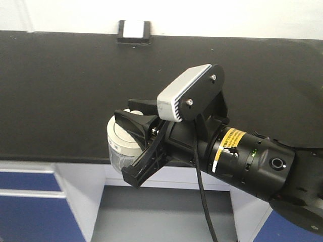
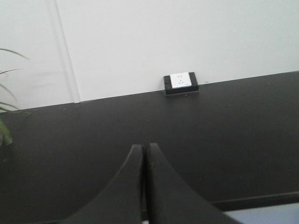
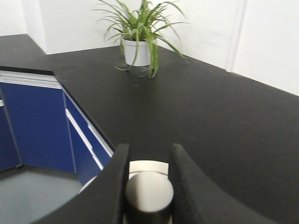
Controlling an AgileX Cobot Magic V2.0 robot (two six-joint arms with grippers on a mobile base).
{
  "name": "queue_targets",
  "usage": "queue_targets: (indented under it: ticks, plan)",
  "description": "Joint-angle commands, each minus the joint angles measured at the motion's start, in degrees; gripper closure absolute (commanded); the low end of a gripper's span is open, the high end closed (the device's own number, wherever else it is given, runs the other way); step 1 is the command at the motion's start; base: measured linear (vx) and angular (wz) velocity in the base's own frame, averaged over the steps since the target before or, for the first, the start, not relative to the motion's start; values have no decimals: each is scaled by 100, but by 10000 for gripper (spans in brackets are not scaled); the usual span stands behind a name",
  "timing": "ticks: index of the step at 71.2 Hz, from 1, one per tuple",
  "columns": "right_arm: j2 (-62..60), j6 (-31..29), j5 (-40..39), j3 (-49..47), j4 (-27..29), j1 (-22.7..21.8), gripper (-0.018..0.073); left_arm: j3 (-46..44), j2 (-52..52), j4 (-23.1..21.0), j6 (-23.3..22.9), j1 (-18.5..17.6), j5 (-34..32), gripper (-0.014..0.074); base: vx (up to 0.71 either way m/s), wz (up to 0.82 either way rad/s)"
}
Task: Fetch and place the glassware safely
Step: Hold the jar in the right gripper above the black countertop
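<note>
Front view close, wrist views sharing countertop (image 2: 243, 126)

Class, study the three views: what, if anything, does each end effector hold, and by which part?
The right end effector grips the glass jar by the knob on its cream-white lid. The left end effector is shut and holds nothing.

Diffuse indoor light, all views bright. White wall (image 2: 187, 37) near overexposed, upper frame. Black countertop (image 3: 210, 107) matte, faint sheen, no hard shadows. Bottom of right wrist view: glassware (image 3: 148, 191) knob and right gripper fingers (image 3: 107, 186) out of focus. Mild grain.
</note>
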Motion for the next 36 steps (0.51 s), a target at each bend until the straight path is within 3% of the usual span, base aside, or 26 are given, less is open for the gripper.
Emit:
queue_targets:
  ticks: [1, 36]
  plan:
    - [-198, -24, -534, -194, 46, -16, 563, -137, 64, -49, -53, -20, -427, 603, 17, -26]
    - [-198, -24, -538, -194, 46, -16, 563, -137, 64, -49, -53, -20, -427, 603, 16, -13]
